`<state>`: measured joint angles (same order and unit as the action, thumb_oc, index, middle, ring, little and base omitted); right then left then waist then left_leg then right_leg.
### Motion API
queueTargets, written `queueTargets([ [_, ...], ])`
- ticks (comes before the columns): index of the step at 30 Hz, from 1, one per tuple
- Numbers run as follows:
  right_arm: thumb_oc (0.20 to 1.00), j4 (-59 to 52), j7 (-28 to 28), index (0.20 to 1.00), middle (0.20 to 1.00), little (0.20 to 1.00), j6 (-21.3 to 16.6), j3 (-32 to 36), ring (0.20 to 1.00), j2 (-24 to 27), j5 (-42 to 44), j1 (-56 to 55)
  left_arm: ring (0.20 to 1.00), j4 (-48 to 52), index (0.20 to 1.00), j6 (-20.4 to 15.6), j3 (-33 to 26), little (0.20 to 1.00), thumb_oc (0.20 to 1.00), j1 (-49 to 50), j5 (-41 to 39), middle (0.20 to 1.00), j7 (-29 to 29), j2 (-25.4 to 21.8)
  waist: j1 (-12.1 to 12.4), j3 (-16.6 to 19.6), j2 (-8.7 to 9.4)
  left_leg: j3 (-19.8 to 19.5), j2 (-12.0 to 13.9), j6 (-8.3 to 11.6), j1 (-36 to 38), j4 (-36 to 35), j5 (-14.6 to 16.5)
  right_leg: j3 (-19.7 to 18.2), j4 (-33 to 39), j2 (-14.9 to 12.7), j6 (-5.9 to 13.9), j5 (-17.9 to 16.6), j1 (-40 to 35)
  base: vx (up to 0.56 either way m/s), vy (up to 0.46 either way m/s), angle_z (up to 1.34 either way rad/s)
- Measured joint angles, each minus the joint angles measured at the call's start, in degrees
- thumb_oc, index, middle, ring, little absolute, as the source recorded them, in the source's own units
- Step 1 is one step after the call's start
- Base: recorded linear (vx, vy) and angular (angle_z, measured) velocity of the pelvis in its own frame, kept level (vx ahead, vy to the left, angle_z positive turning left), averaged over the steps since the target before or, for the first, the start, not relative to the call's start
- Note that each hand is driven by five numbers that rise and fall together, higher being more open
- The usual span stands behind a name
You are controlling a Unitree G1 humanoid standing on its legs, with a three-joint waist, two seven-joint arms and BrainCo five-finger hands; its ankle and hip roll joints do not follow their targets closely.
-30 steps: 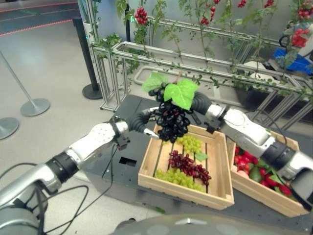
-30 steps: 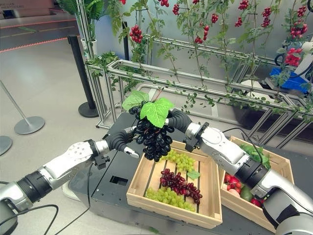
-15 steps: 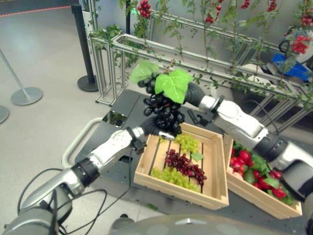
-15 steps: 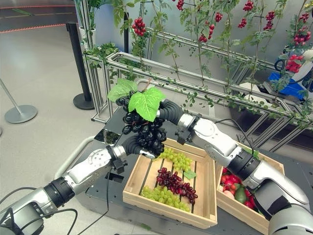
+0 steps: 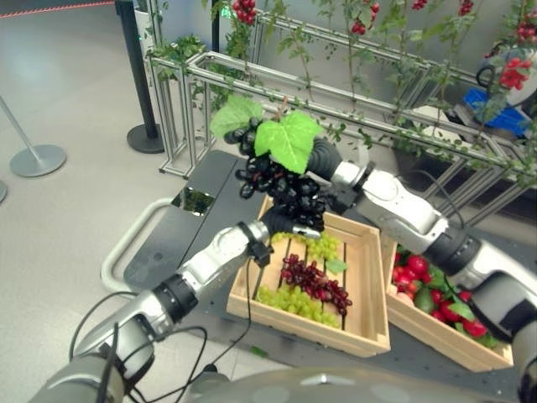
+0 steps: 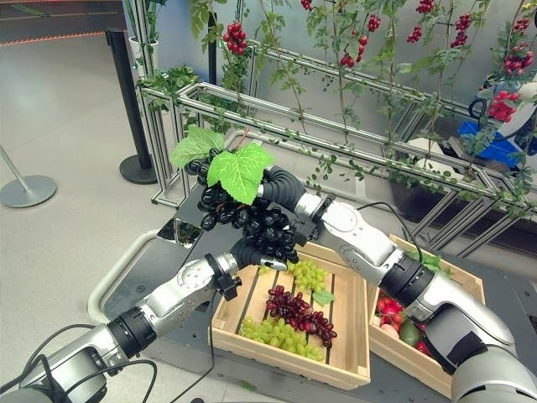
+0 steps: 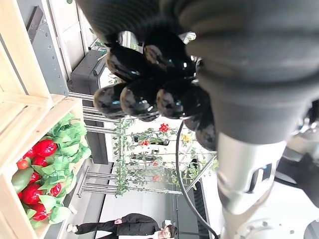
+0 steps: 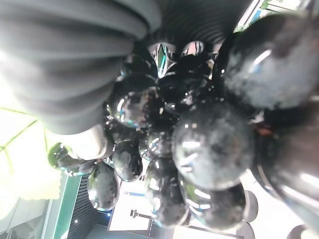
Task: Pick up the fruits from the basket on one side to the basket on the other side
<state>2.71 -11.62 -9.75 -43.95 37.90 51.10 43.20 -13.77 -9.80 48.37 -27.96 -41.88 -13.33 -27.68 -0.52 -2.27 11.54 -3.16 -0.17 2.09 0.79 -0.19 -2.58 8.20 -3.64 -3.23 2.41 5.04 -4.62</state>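
Observation:
A bunch of black grapes (image 5: 281,189) with green leaves (image 5: 289,138) hangs in the air over the back left corner of the left wooden crate (image 5: 370,277). My right hand (image 5: 324,158) is shut on the bunch near its top, behind the leaves; close up, the berries (image 8: 199,144) press against its cover. My left hand (image 5: 281,223) sits right under the bunch's lower end, and the grapes (image 7: 144,94) touch its cover. The left crate holds green grapes (image 5: 294,304) and red grapes (image 5: 316,282). The right crate (image 5: 436,342) holds red and green produce and leaves.
Both crates rest on a dark platform (image 5: 193,214). A metal trellis with vines and red berries (image 5: 252,75) runs close behind the raised bunch. A black stanchion post (image 5: 139,84) stands at the back left. A person (image 7: 124,226) is far off.
My left hand has come in from the bunch's left side to just beneath its lower end. The right hand still holds the bunch over the crate's corner. The camera has shifted.

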Motion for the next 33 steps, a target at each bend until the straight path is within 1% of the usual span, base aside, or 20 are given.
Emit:
queueTargets([
  [1, 0.200, 0.0, 0.0, 0.200, 0.200, 0.200, 0.0, 0.0, 0.200, -0.1, 0.0, 0.0, 0.831, -0.1, 0.831, 0.1, 0.0, 0.831, 0.831, 0.0, 0.0, 0.831, 0.0, 0.0, 0.1, 0.0, -0.03, 0.0, 0.0, 0.00, 0.0, 0.0, 0.0, 0.0, 0.0, 0.0, 0.00, 0.0, 0.0, 0.00, 0.000, 0.00],
  [2, 0.200, 0.0, 0.0, 0.200, 0.200, 0.200, 0.0, 0.0, 0.200, -0.2, 0.0, 0.0, 0.875, -0.3, 0.875, 0.3, 0.0, 0.875, 0.875, 0.0, 0.0, 0.875, 0.0, 0.0, 0.1, 0.0, -0.05, 0.0, 0.0, 0.00, 0.0, 0.0, 0.0, 0.0, 0.0, 0.0, 0.00, 0.0, 0.0, 0.00, 0.000, 0.00],
  [3, 0.200, 0.0, 0.0, 0.200, 0.200, 0.200, 0.0, 0.0, 0.200, -0.3, 0.0, 0.0, 0.831, -0.4, 0.831, 0.3, 0.0, 0.831, 0.831, 0.0, 0.0, 0.831, 0.0, 0.0, 0.1, -0.1, -0.06, 0.0, 0.0, 0.00, 0.0, 0.0, 0.0, 0.0, 0.0, 0.0, 0.00, 0.0, 0.0, 0.00, 0.000, 0.00],
  [4, 0.200, 0.0, 0.0, 0.200, 0.200, 0.200, 0.0, 0.0, 0.200, -0.4, 0.0, 0.0, 0.617, -0.8, 0.617, 0.4, -0.1, 0.617, 0.617, 0.1, 0.0, 0.617, 0.1, 0.0, 0.0, -0.1, -0.11, 0.0, 0.0, 0.00, 0.0, -0.1, 0.0, 0.0, 0.0, 0.0, 0.00, 0.0, 0.0, 0.00, 0.000, 0.00],
  [6, 0.200, 0.0, 0.0, 0.200, 0.200, 0.200, 0.0, 0.0, 0.200, -0.6, 0.0, 0.0, 0.799, -1.0, 0.799, 0.5, -0.1, 0.799, 0.799, 0.1, 0.0, 0.799, 0.4, 0.0, 0.0, -0.3, -0.28, 0.0, 0.0, 0.00, 0.0, -0.1, 0.0, 0.0, 0.0, 0.0, 0.00, 0.0, 0.0, 0.00, 0.000, 0.00],
  [7, 0.200, 0.0, 0.1, 0.200, 0.200, 0.200, 0.0, 0.0, 0.200, -0.8, 0.0, 0.0, 1.000, -1.0, 1.000, 0.5, -0.1, 1.000, 1.000, 0.1, 0.0, 1.000, 0.5, 0.0, 0.0, -0.6, -0.37, 0.0, 0.0, 0.00, 0.1, -0.1, 0.0, 0.0, 0.0, 0.0, 0.00, 0.0, -0.1, 0.00, 0.000, 0.00],
  [18, 0.200, 0.1, 0.1, 0.200, 0.200, 0.200, 0.0, 0.0, 0.200, -1.4, 0.0, 0.0, 1.000, -1.0, 1.000, 0.5, -0.2, 1.000, 1.000, 0.6, 0.0, 1.000, 0.6, -0.1, 0.0, -1.0, -0.80, 0.0, 0.0, 0.00, 0.1, -0.2, 0.0, 0.1, 0.1, 0.0, 0.00, 0.0, -0.1, 0.00, 0.000, 0.00],
  [22, 0.200, 0.1, 0.0, 0.200, 0.200, 0.200, 0.0, 0.2, 0.200, -1.0, 0.0, -0.7, 1.000, -1.0, 1.000, 0.5, -2.6, 1.000, 1.000, 3.3, 0.0, 1.000, 0.5, -0.5, 0.0, -1.2, -1.03, 0.0, 0.0, -0.01, 0.1, -0.2, 0.0, 0.1, 0.1, -0.1, 0.00, 0.0, -0.1, 0.00, 0.000, 0.00],
  [30, 0.200, 0.1, -0.4, 0.200, 0.200, 0.200, 0.0, 0.2, 0.200, -1.0, 0.0, -0.9, 1.000, -1.0, 1.000, 0.5, -3.0, 1.000, 1.000, 5.0, 0.0, 1.000, 0.4, -1.0, 0.0, -1.5, -1.42, -0.1, 0.0, -0.01, 0.1, -0.2, 0.0, 0.2, 0.1, -0.1, 0.00, 0.0, -0.2, 0.00, 0.000, 0.00],
  [33, 0.200, 0.1, -0.4, 0.200, 0.200, 0.200, 0.0, 0.8, 0.200, -1.1, 0.0, -2.2, 1.000, -1.0, 1.000, 0.5, -4.6, 1.000, 1.000, 6.5, -0.2, 1.000, 0.4, -0.4, 0.0, -1.5, -1.45, -0.1, 0.0, -0.01, 0.1, -0.2, 0.0, 0.2, 0.1, -0.1, 0.00, 0.0, -0.2, 0.00, 0.000, 0.00],
])
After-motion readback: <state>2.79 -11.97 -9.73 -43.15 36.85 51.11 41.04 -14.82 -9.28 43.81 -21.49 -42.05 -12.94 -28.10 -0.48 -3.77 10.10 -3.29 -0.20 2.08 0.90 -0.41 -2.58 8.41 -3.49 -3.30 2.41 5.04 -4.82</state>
